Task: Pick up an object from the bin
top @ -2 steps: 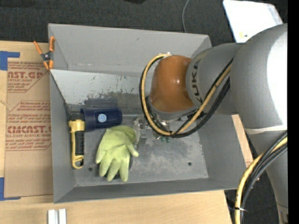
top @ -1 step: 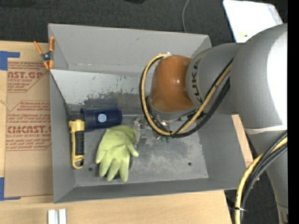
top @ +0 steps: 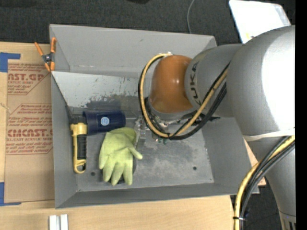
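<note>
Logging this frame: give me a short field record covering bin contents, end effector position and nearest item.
container: grey metal bin
contents: pale green rubber glove; dark blue cylinder with a label; yellow and black handled tool
layout: all three lie in the bin's left half
end effector: beside the glove's upper right edge
nearest item: glove

Single camera on this rig, mounted up above the grey metal bin point(top: 129, 47) and looking down into it. It's tipped a bit off vertical, so the far wall shows as a broad sloped face and the near wall gets squashed into a thin strip. It sits pretty close: the bin takes up most of the frame, with a band of dark surface point(top: 72, 4) along the top. The arm point(top: 259, 80) comes in from the right and looms large, nearer the lens than the bin floor.
</note>
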Robot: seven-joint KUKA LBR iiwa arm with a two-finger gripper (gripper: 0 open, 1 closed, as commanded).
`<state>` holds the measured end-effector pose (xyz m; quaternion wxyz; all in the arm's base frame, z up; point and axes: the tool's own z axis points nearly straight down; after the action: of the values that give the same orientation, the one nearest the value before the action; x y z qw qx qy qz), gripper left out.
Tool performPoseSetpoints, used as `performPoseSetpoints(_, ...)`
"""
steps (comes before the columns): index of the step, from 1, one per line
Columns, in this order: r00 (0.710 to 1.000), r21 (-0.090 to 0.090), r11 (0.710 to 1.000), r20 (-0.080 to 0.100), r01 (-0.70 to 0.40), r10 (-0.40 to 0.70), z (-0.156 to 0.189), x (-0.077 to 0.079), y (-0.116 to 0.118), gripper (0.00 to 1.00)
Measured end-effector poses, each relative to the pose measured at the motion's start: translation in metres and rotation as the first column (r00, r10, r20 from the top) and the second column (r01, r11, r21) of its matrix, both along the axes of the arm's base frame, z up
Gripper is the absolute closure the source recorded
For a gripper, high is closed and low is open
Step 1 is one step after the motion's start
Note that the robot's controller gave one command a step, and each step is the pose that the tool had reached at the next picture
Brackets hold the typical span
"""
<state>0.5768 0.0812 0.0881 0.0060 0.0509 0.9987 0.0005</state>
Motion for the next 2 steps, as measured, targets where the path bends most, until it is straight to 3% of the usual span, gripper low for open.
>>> performPoseSetpoints(2,0.961,0.004,0.961,0.003,0.278,-0.278,-0.017,-0.010,0.044,1.00)
